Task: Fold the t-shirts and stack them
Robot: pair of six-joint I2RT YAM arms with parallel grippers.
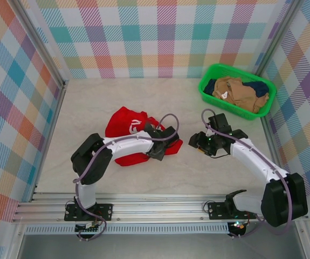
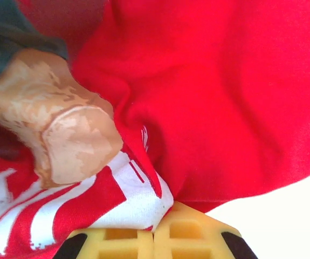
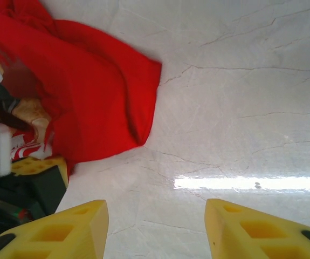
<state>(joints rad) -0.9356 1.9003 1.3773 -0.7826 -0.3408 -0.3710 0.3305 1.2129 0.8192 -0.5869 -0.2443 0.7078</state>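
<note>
The red t-shirt (image 1: 125,124) lies crumpled on the table, left of centre. My left gripper (image 1: 163,143) is shut on its right part. In the left wrist view the yellow fingers (image 2: 128,243) meet, pinching a fold of red and white printed cloth (image 2: 138,199), with the brown bear print (image 2: 52,124) just beyond. My right gripper (image 1: 198,141) hovers open over bare table right of the shirt. Its wrist view shows the gripper (image 3: 157,226) with nothing between its fingers and the red t-shirt's edge (image 3: 90,91) ahead on the left. The tan t-shirt (image 1: 238,91) and navy t-shirt (image 1: 210,86) lie in the basket.
The green plastic basket (image 1: 219,67) stands at the back right near the checked wall. Checked walls close off the left, back and right sides. A metal rail (image 1: 155,208) runs along the near edge by the arm bases. Pale table surface (image 1: 90,102) lies around the red shirt.
</note>
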